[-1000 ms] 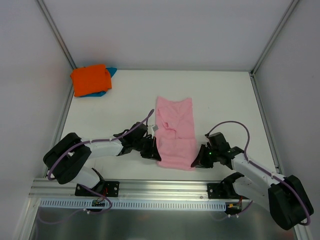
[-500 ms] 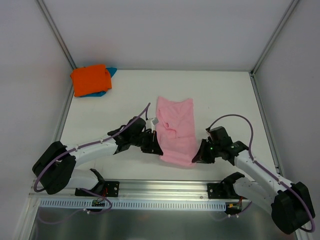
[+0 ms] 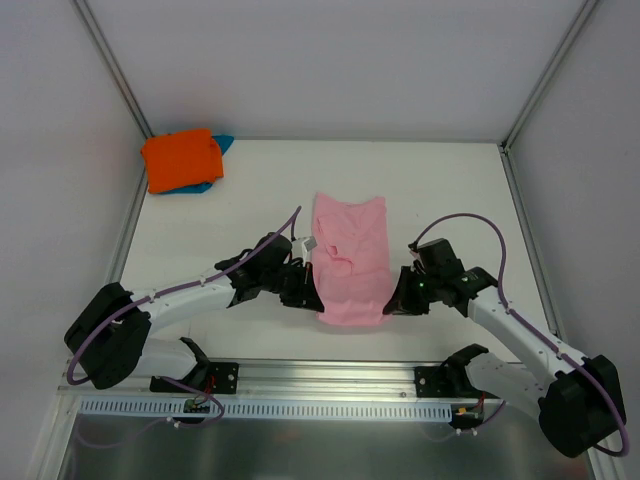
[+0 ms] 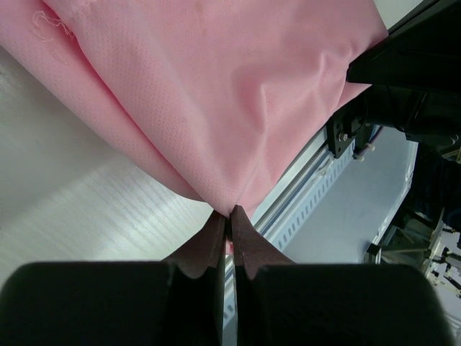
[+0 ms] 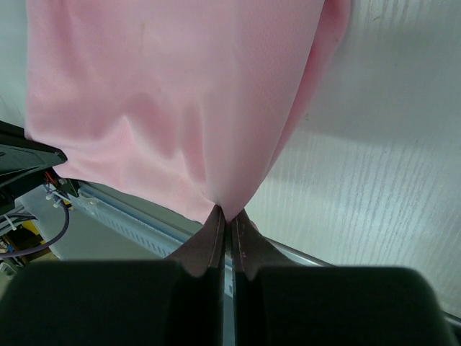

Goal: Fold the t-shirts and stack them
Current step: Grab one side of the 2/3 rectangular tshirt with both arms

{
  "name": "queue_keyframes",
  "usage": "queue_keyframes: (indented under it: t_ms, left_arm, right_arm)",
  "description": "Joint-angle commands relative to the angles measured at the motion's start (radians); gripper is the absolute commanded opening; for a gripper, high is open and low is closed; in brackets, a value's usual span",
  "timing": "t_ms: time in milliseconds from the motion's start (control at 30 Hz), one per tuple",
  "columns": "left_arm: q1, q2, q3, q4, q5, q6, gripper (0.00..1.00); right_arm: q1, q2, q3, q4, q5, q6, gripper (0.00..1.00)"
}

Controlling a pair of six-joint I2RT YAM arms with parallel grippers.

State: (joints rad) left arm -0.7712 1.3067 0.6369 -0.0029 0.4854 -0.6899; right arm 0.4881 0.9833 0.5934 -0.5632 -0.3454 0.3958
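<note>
The light pink t-shirt (image 3: 352,258) lies lengthwise in the middle of the table. My left gripper (image 3: 312,296) is shut on the shirt's near left corner, and my right gripper (image 3: 392,303) is shut on its near right corner. Both hold the near hem lifted off the table. In the left wrist view the pink cloth (image 4: 216,94) hangs from the pinched tips (image 4: 229,213); in the right wrist view it (image 5: 173,101) does the same (image 5: 229,214). The bright orange t-shirt (image 3: 180,158) lies folded on the teal-blue one (image 3: 222,144) at the far left corner.
The white table (image 3: 450,190) is walled by grey panels at the left, back and right. A metal rail (image 3: 300,378) with the arm bases runs along the near edge, close below the lifted hem.
Both grippers have lifted the pink shirt's near hem and carried it away from the near edge. The shirt's visible length has shortened as the near part rises.
</note>
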Motion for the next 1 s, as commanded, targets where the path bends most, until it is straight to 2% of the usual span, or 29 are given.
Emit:
queue_keyframes:
  t_ms: [0,167,400,600,633,667,700,733,767,800,833,867,900,967]
  left_arm:
    - [0.004,-0.011,0.018,-0.016,-0.015,0.021,0.00]
    - [0.004,0.019,0.001,0.000,-0.030,0.050,0.00]
    - [0.010,0.155,-0.078,0.168,-0.064,0.073,0.00]
    - [0.013,0.223,-0.072,0.215,-0.050,0.062,0.00]
    - [0.013,0.218,-0.071,0.210,-0.059,0.064,0.00]
    - [0.013,0.198,-0.072,0.199,-0.060,0.066,0.04]
    - [0.013,0.181,-0.078,0.193,-0.068,0.070,0.16]
    - [0.012,0.155,-0.085,0.190,-0.089,0.073,0.33]
    - [0.010,0.078,-0.097,0.185,-0.111,0.076,0.47]
    - [0.007,0.031,-0.124,0.175,-0.134,0.087,0.69]
    - [0.006,-0.074,-0.137,0.161,-0.187,0.096,0.76]
    - [0.004,-0.128,-0.153,0.143,-0.214,0.130,0.82]
    - [0.003,-0.177,-0.157,0.092,-0.240,0.148,0.95]
    - [0.001,-0.328,-0.160,0.032,-0.293,0.217,0.99]
  right_arm:
    - [-0.008,0.008,0.029,-0.029,0.008,-0.025,0.01]
    - [-0.011,0.020,0.002,0.009,0.005,-0.026,0.01]
    - [-0.011,0.095,-0.072,0.121,0.019,-0.032,0.01]
    - [-0.011,0.178,-0.096,0.180,0.036,-0.049,0.00]
    - [-0.011,0.172,-0.098,0.178,0.045,-0.052,0.05]
    - [-0.011,0.161,-0.104,0.172,0.051,-0.054,0.26]
    - [-0.010,0.143,-0.107,0.166,0.071,-0.054,0.40]
    - [-0.006,0.088,-0.107,0.154,0.086,-0.055,0.51]
    - [-0.005,0.056,-0.109,0.123,0.103,-0.060,0.68]
    - [-0.005,0.020,-0.109,0.103,0.132,-0.067,0.76]
    - [-0.005,-0.051,-0.107,0.064,0.144,-0.081,0.81]
    - [-0.003,-0.087,-0.106,0.040,0.157,-0.087,0.95]
    - [-0.003,-0.125,-0.103,0.020,0.180,-0.097,1.00]
    - [0.000,-0.234,-0.098,-0.053,0.200,-0.121,1.00]
